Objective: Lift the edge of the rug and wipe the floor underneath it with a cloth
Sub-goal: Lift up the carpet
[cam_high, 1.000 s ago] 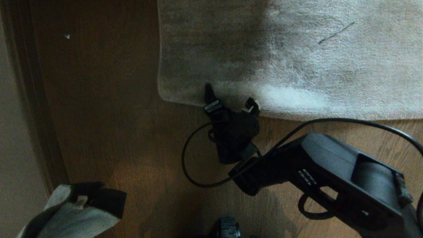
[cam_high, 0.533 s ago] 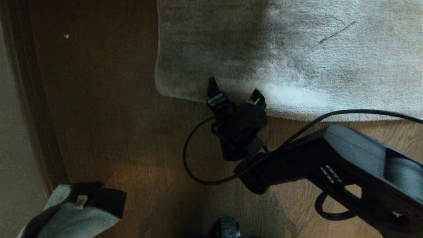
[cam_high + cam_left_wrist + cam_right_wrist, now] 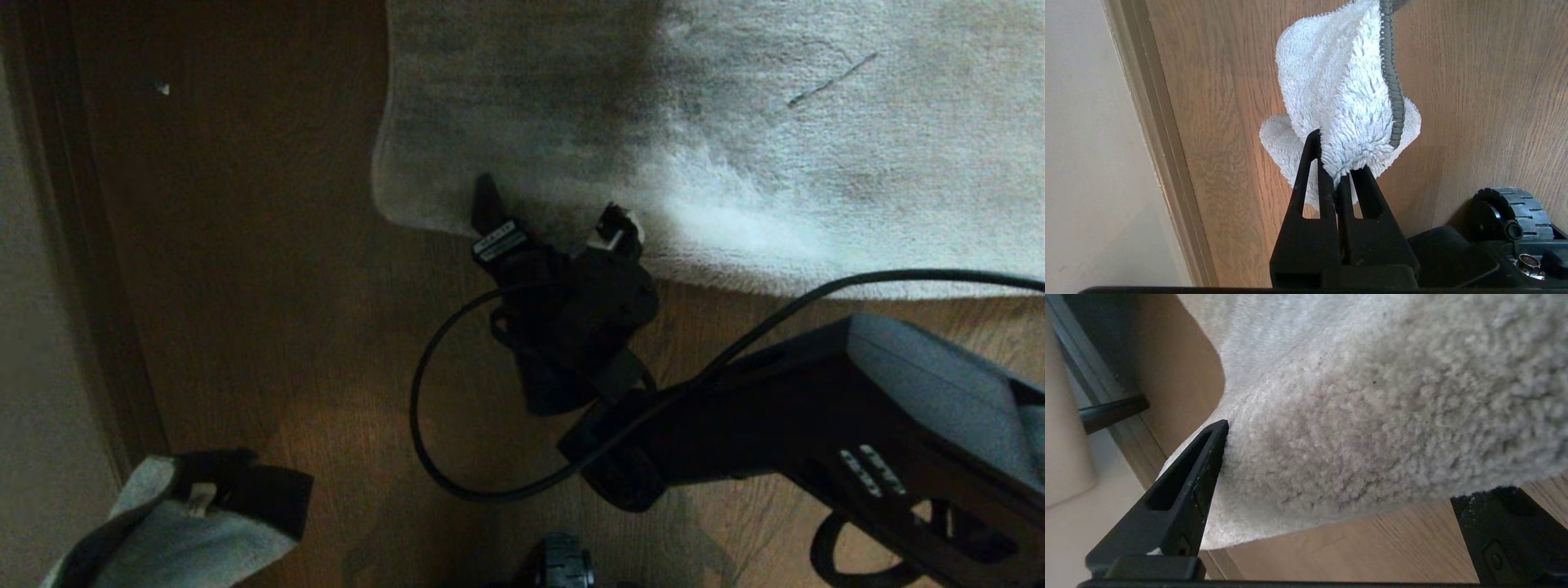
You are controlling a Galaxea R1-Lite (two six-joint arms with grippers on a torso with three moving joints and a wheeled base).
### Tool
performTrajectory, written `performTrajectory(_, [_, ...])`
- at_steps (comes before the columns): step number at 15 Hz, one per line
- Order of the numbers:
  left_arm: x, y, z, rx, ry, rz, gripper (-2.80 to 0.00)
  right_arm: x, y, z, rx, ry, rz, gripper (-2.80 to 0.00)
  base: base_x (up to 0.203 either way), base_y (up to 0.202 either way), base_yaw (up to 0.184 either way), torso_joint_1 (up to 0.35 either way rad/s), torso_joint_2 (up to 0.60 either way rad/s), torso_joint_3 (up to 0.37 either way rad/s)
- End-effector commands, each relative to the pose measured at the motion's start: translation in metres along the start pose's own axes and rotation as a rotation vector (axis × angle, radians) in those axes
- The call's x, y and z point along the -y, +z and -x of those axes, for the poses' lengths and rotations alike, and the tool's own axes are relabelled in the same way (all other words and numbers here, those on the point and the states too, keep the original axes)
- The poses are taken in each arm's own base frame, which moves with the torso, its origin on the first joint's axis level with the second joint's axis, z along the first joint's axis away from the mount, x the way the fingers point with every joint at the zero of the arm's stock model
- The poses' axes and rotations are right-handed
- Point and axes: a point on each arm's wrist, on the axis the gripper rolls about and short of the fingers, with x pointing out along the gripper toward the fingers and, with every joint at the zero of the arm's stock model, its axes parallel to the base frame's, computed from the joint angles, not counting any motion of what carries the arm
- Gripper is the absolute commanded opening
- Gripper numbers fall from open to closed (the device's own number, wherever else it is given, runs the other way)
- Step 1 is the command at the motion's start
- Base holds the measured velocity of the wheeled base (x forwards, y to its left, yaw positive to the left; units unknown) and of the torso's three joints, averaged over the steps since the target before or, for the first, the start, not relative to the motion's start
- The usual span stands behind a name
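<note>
Right now the rug edge lies between the spread jaws of the right gripper, near the rug's rounded corner; the jaws stand wide and released, one finger with its tip against the pile on the corner side, the other finger at the border further along. In the right wrist view the border bulges forward between the two fingers and seems slightly raised off the floor, though whether it is truly lifted I cannot tell. The left gripper sits low at the robot's left, near the wall, its jaws clenched on the cloth, which hangs bunched above the planks and well apart from the rug.

Brown wood-grain planks run up to a pale baseboard and a light wall. A black cable loops from the right arm over the floor.

The rug is plush, light grey-beige and faintly streaked. The cloth is fluffy and pale, with a grey stitched hem.
</note>
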Motion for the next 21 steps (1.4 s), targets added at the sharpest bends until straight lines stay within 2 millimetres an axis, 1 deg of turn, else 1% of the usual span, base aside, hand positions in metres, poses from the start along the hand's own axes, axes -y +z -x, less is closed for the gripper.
performTrajectory(1, [0.0,0.0,0.0,0.002,0.0,0.0,-2.8,-0.011,0.005,0.002,0.011,0.02,-0.017,0.0,0.0,0.0,0.0,0.0,0.0,0.0])
performTrajectory(4, [0.0,0.0,0.0,0.002,0.0,0.0,-2.8,-0.018,0.01,0.004,0.013,0.03,-0.024,0.0,0.0,0.0,0.0,0.0,0.0,0.0])
performTrajectory(6, [0.0,0.0,0.0,0.001,0.001,0.0,-2.8,-0.015,0.008,0.006,0.003,0.02,-0.012,0.0,0.0,0.0,0.0,0.0,0.0,0.0])
performTrajectory(8, [0.0,0.0,0.0,0.001,0.0,0.0,-2.8,-0.01,0.003,0.007,-0.009,0.009,0.054,0.0,0.0,0.0,0.0,0.0,0.0,0.0])
performTrajectory(12, [0.0,0.0,0.0,0.001,0.0,0.0,-2.8,-0.011,0.004,0.007,-0.002,0.018,0.204,0.0,0.0,0.0,0.0,0.0,0.0,0.0])
performTrajectory(13, [0.0,0.0,0.0,0.001,0.0,0.0,-2.8,-0.014,0.006,0.005,0.005,0.034,0.228,0.0,0.0,0.0,0.0,0.0,0.0,0.0])
performTrajectory(15, [0.0,0.0,0.0,0.001,0.0,0.0,-2.8,-0.023,0.015,0.003,0.032,0.095,0.218,0.0,0.0,0.0,0.0,0.0,0.0,0.0])
performTrajectory(17, [0.0,0.0,0.0,0.001,0.0,0.0,-2.8,-0.029,0.02,0.003,0.04,0.121,0.212,0.0,0.0,0.0,0.0,0.0,0.0,0.0])
performTrajectory(19, [0.0,0.0,0.0,0.001,0.0,0.0,-2.8,-0.032,0.023,0.003,0.042,0.133,0.207,0.0,0.0,0.0,0.0,0.0,0.0,0.0])
performTrajectory(21, [0.0,0.0,0.0,0.001,0.0,0.0,-2.8,-0.036,0.022,0.005,0.038,0.143,0.198,0.0,0.0,0.0,0.0,0.0,0.0,0.0])
